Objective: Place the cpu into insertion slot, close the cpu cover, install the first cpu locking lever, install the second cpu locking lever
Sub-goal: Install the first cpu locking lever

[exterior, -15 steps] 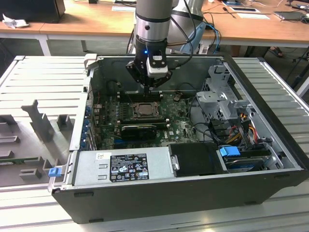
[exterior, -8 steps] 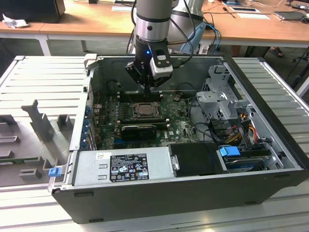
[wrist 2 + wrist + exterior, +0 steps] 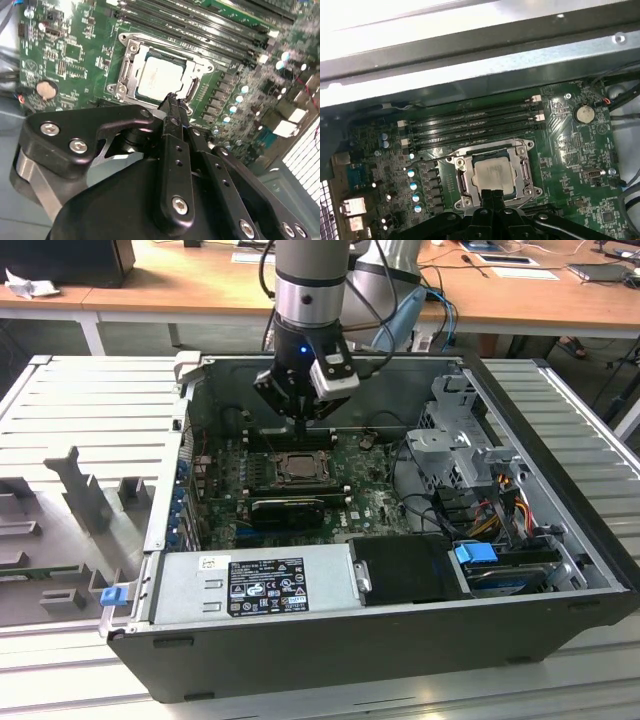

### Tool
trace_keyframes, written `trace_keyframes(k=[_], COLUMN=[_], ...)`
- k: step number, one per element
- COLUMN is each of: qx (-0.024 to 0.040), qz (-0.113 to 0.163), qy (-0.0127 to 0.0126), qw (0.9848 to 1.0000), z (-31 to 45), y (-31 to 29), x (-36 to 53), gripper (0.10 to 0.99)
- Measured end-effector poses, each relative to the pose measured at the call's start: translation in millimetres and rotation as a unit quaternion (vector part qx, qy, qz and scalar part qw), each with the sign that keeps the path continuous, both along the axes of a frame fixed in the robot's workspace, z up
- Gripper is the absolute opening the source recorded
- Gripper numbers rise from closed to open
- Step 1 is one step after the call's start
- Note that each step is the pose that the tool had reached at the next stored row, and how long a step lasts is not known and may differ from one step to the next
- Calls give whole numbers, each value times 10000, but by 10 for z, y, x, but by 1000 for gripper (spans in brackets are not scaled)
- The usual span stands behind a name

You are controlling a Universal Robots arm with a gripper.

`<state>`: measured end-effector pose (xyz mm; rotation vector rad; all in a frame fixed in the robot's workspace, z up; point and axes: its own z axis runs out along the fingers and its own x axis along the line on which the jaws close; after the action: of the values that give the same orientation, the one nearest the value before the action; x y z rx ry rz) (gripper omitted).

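Note:
The cpu [image 3: 159, 75] [image 3: 492, 175] lies flat in the insertion slot [image 3: 298, 468] on the green motherboard. The silvery cpu cover [image 3: 131, 47] [image 3: 525, 165] lies down around it, and the chip shows through the cut-out. My gripper [image 3: 172, 98] [image 3: 492, 196] [image 3: 300, 425] is shut with nothing between its fingers. Its tips hover well above the socket, clear of the cover. A thin wire lever [image 3: 485, 144] runs along the socket's side next to the memory slots.
Long black memory slots [image 3: 475, 125] [image 3: 210, 25] run beside the socket. A coin battery [image 3: 584, 113] sits on the board. In the exterior view the power supply [image 3: 255, 580] lies at the front of the open case, with a drive cage [image 3: 460, 440] and cables [image 3: 500, 500] on that view's right.

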<state>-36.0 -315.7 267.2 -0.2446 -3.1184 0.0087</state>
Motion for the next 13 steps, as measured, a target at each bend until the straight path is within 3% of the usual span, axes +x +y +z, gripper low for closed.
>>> trace_keyframes(k=[4,6,13], qx=[1,2,13], qz=[505,543,544], qy=[0,-7,-49], qw=[9987,9985,9985], z=[-3,-8,-12], y=[1,1,1], x=[0,-28,-329], gripper=[106,106,106])
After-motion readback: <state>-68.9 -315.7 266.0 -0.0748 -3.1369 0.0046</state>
